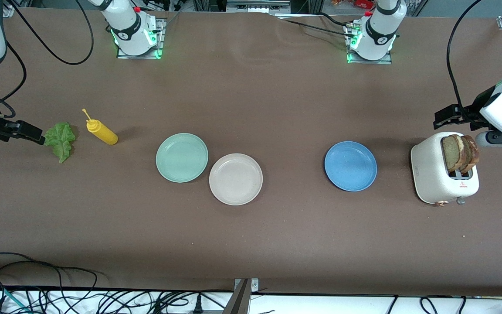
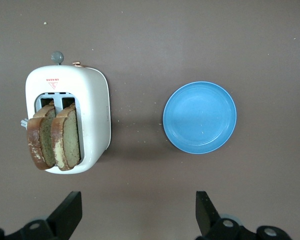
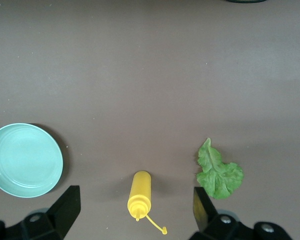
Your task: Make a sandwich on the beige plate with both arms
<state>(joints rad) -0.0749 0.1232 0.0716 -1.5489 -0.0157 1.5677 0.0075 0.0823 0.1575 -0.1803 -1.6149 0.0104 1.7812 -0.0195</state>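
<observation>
Two bread slices [image 1: 460, 153] are standing in the toaster [image 1: 445, 174], the left tool [image 2: 137, 212] hanging open above. The right tool [image 3: 135, 212] is hanging open over the bench [image 1: 251, 240] beside the lettuce [image 1: 61, 139], at nine o'clock from the beige plate [image 1: 235, 179].

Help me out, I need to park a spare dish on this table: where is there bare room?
Widest bare patch: between the beige plate and the blue plate. Also free: the strip nearer the front camera than all plates. Crowded: mint green plate against the beige one; lettuce leaf beside mustard bottle; toaster under the left gripper.
</observation>
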